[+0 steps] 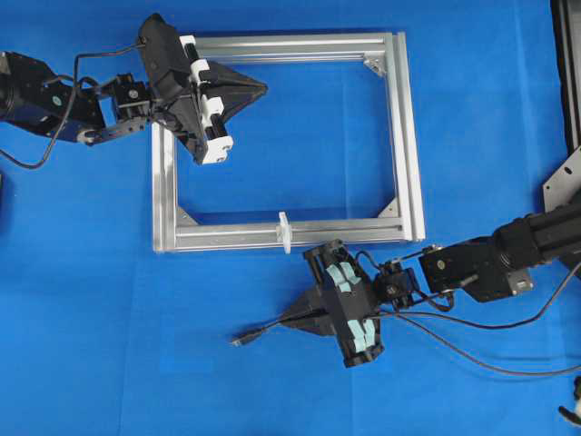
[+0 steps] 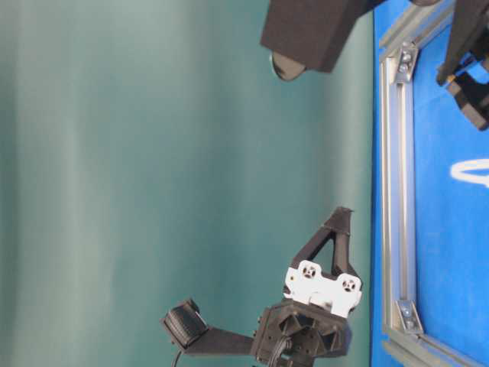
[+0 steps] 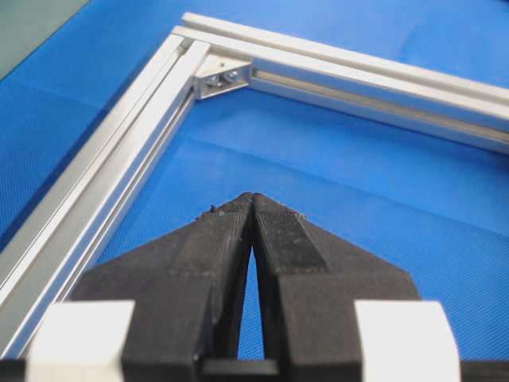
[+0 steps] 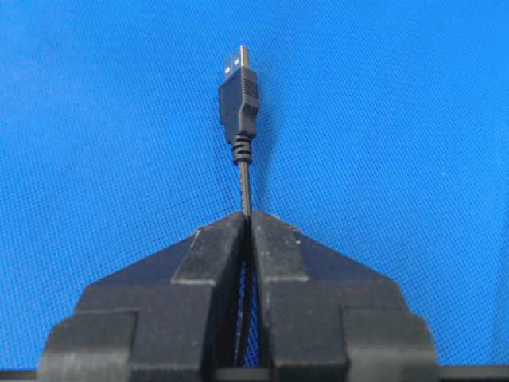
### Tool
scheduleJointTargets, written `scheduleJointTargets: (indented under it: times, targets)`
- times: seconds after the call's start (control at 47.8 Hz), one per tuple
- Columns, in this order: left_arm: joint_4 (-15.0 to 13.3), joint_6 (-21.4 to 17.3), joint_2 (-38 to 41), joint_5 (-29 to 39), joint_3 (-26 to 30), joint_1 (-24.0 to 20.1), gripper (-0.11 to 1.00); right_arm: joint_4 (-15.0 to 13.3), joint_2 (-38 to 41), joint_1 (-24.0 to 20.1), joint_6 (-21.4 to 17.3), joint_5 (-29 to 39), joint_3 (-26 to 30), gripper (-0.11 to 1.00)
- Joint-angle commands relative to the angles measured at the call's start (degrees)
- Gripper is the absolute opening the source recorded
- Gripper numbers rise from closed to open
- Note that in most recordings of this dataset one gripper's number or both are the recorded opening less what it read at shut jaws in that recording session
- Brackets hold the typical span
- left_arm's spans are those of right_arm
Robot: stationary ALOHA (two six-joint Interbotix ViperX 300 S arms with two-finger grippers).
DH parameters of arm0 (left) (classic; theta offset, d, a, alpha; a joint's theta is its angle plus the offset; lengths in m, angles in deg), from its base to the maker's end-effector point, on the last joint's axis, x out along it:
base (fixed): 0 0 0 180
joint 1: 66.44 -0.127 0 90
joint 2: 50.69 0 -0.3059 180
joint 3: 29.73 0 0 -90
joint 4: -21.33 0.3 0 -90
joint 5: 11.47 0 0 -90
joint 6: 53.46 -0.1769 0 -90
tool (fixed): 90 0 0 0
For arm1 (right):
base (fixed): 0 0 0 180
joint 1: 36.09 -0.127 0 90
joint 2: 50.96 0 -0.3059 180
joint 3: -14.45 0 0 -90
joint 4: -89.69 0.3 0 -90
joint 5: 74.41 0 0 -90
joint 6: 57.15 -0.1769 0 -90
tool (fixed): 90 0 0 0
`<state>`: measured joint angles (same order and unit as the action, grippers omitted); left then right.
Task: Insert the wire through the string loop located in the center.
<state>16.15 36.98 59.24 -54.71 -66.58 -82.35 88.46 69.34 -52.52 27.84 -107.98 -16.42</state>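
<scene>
1. Right claw (image 4: 248, 216): pinched tight on the wire (image 4: 245, 179), fingers meeting w/ the cable between them. In the right wrist view the wire runs straight out from the tips & ends in a USB-type plug (image 4: 239, 94) w/ a metal tip.
2. Overhead view: right claw (image 1: 289, 320) sits below the frame's (image 1: 404, 136) bottom bar, pointing left. Wire (image 1: 263, 329) sticks out to the left, plug end (image 1: 240, 341) over the blue tabletop (image 1: 91, 318); can't tell if the plug touches the surface.
3. String loop (image 1: 284, 231): small white upright ring on the bottom bar of the silver frame, roughly mid-bar. Wire not through it; plug lies below & left of the loop, apart from it.
4. Left claw (image 3: 252, 199): closed, tips together, nothing between them. In the overhead view it (image 1: 263, 88) is at the frame's top-left part, tips pointing right over the blue area inside the frame.
5. Left wrist view: frame corner bracket (image 3: 223, 73) ahead of the tips, bars running off left & right.
6. Table-level view: picture is turned sideways; left claw (image 2: 342, 214) near one frame bar (image 2: 397, 191), loop (image 2: 470, 171) seen as a white ring at the right edge.
</scene>
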Motion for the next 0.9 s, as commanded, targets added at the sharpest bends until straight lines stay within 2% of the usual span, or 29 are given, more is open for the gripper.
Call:
scheduleJointTargets:
  times: [0.0,0.356,0.879]
  targets:
    - [0.3,-0.1,-1.9,-0.3,0.4,0.2,0.0,0.1,-3.5,-0.2,-0.2,0.6,0.6,-0.02]
    - [0.3,-0.1,-1.9,-0.3,0.4,0.3,0.0,-0.3,-13.4,-0.8,0.1,10.5,0.0,-0.02]
    - [0.3,0.0,-1.9,-0.3,0.4,0.9,0.0,-0.2,-13.5,-0.8,0.1,10.5,0.0,-0.02]
